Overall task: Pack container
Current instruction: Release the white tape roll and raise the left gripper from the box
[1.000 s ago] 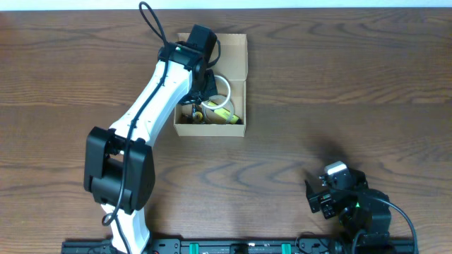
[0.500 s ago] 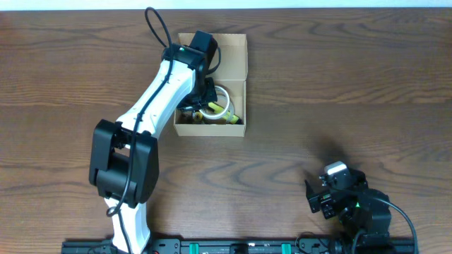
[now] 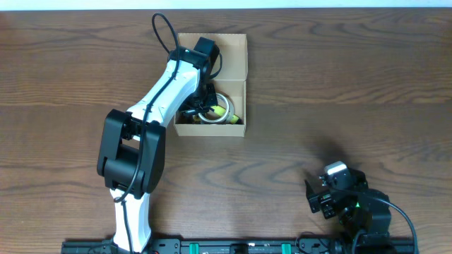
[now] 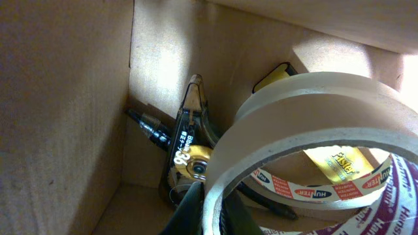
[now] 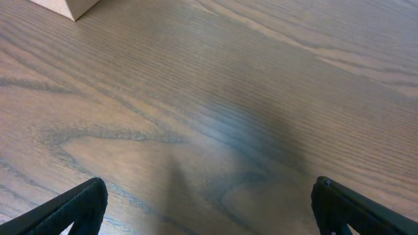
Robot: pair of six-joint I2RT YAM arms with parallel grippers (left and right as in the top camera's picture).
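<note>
We see a small rectangular tan cardboard box (image 3: 212,130) sitting upright on the wooden tabletop (image 3: 353,85), towards its far edge and left of centre. Its hinged flap lid (image 3: 232,55) is folded open on the far side. Inside its plain brown walls (image 4: 65,98), a pale translucent roll of tape (image 4: 313,111) lies over other small items, filling much of the floor.

table (image 3: 353,85): brown wood grain | resting on it: container (image 3: 212,130), flap open, toward far edge
</note>
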